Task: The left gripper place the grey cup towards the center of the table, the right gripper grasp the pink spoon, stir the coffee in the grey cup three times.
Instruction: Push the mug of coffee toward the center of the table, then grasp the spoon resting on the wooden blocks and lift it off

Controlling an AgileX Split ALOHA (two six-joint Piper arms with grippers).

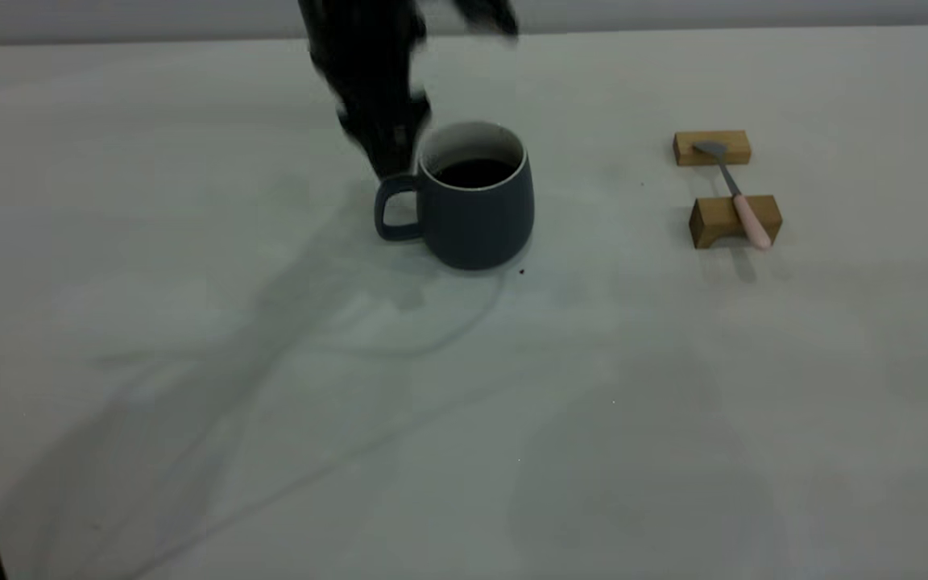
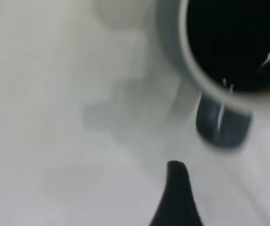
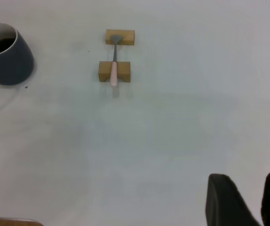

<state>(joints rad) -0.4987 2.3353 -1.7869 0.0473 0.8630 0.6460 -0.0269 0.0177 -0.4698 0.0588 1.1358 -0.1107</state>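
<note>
Nearest to you in the exterior view the counter (image 1: 464,451) is bare surface crossed by faint shadows. Farther in, your grey cup (image 1: 476,201) stands upright near the middle, its loop handle turned toward the left arm's side, the coffee (image 1: 474,171) dark and round inside the white rim. Off to the right-arm side, well apart from the cup, the pink spoon (image 1: 738,197) lies bridged across two tan wooden blocks (image 1: 734,219), bowl on the farther block, pink handle over the nearer one. Your left pincer (image 1: 383,137) hangs just behind the cup's handle, above it; it stands wide open, but whether it touches, you cannot tell. Your right pincer (image 3: 250,200) sits well back from the spoon, fingers slightly parted and holding nothing.
</note>
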